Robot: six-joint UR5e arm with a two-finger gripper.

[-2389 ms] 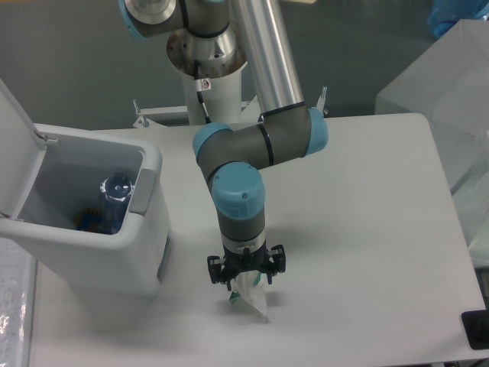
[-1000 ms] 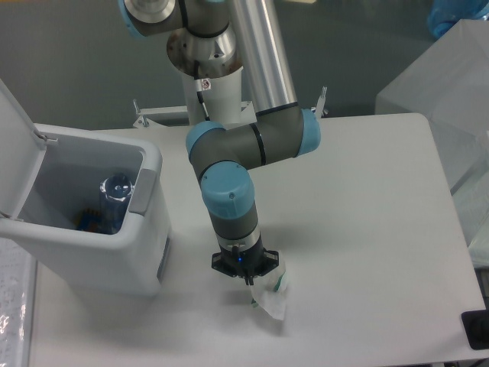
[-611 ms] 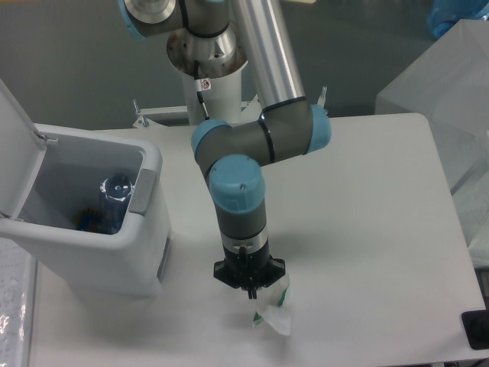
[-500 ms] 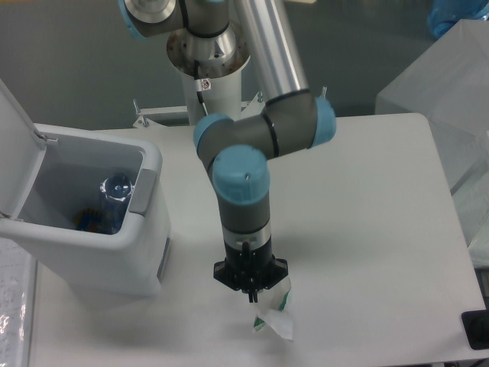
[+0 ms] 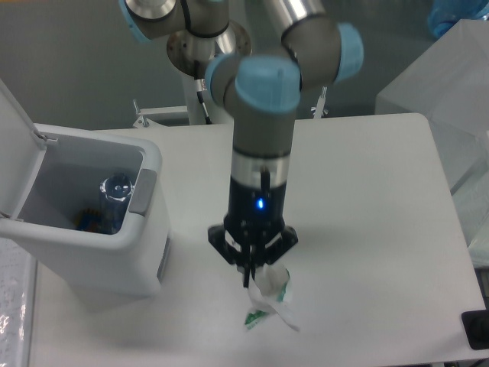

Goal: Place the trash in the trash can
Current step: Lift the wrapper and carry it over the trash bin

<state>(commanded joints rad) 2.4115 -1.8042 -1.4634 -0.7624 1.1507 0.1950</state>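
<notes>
Crinkled clear-white film with green markings is what you have in hand: the wrapper [image 5: 269, 304] hangs from the gripper [image 5: 254, 269], whose fingers are pinched narrow on its upper edge. It appears lifted clear of the white table [image 5: 367, 229], with its loose tail drooping below and to the right of the fingertips, though you cannot tell for certain whether the lowest corner touches the surface.

Expect this piece to be very light, soft and floppy. It will not hold a shape, it will swing and flutter as the arm travels, and thin plastic like this may slip from a small pinch. The grip looks to be on a bunched part near the top, which is the sensible place; a hold on a single loose flap would be less secure.

The other piece, the blue-tinted crushed bottle [image 5: 114, 196], already lies inside the trash can [image 5: 107, 256], which stands at the left of the table, well apart from the gripper, its flip lid [image 5: 15, 149] raised. You will likely need to carry the wrapper over that open mouth before letting go.
</notes>
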